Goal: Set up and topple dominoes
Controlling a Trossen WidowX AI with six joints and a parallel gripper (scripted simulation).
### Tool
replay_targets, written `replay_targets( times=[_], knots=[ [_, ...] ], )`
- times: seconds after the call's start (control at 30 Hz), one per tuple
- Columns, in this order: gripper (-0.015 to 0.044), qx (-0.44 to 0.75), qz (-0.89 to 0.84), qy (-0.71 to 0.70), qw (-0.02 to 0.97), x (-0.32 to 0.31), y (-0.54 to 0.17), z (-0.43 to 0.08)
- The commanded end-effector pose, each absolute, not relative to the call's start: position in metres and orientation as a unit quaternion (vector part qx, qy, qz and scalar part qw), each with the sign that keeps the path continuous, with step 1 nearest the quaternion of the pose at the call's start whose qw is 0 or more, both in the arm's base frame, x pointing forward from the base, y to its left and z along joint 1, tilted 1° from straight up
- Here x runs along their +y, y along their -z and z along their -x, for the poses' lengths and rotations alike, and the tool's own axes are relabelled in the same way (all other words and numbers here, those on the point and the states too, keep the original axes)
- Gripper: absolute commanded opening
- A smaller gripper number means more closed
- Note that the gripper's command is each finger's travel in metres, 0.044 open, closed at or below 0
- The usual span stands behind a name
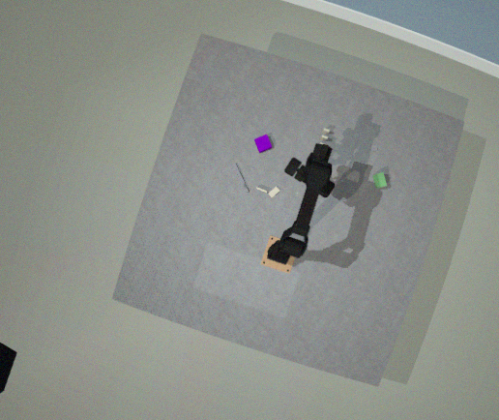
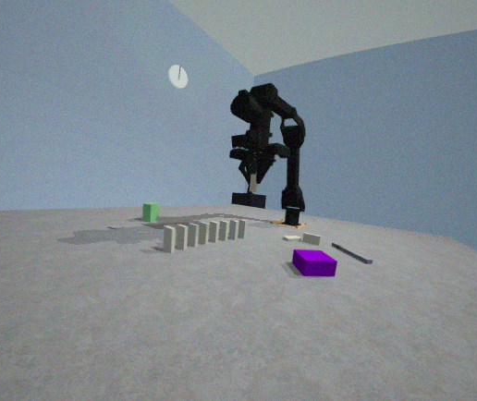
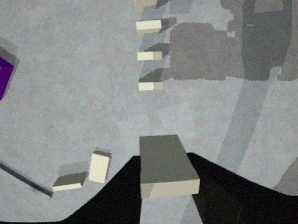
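My gripper [image 2: 253, 181] [image 3: 163, 161] is shut on a cream domino [image 2: 254, 184] [image 3: 168, 170] and holds it upright, high above the table. In the wrist view the near end of the row lies ahead of the held domino. The row of several standing cream dominoes [image 1: 327, 131] [image 2: 203, 234] [image 3: 149, 56] is upright and evenly spaced; the arm hides most of it in the top view. Off to one side, one loose domino [image 1: 274, 192] [image 2: 291, 238] [image 3: 99, 167] lies flat, and another [image 1: 261, 189] [image 2: 311, 238] [image 3: 68, 185] rests on its long edge beside it.
A purple block [image 1: 263, 143] [image 2: 314, 263] [image 3: 4, 79] lies to one side of the row, and a green block [image 1: 380, 180] [image 2: 151, 212] stands on the other. A thin dark rod [image 1: 243, 178] [image 2: 351, 253] [image 3: 25, 179] lies beside the loose dominoes.
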State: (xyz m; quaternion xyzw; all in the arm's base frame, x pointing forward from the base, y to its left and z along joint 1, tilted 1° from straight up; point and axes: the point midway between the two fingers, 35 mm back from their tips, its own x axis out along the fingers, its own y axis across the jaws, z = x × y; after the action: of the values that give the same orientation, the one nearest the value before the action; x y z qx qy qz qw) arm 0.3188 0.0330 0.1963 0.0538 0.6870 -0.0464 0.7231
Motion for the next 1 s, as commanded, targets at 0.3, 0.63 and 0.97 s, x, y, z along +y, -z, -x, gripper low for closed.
replay_targets(
  times=[0.3,0.63,0.97],
  knots=[
    [0.0107,0.69,-0.05,0.045,0.72,0.034,-0.143,-0.326],
    [0.0107,0.691,-0.05,0.045,0.72,0.034,-0.102,-0.326],
    [0.0107,0.691,-0.05,0.045,0.72,0.033,-0.073,-0.321]
  ],
)
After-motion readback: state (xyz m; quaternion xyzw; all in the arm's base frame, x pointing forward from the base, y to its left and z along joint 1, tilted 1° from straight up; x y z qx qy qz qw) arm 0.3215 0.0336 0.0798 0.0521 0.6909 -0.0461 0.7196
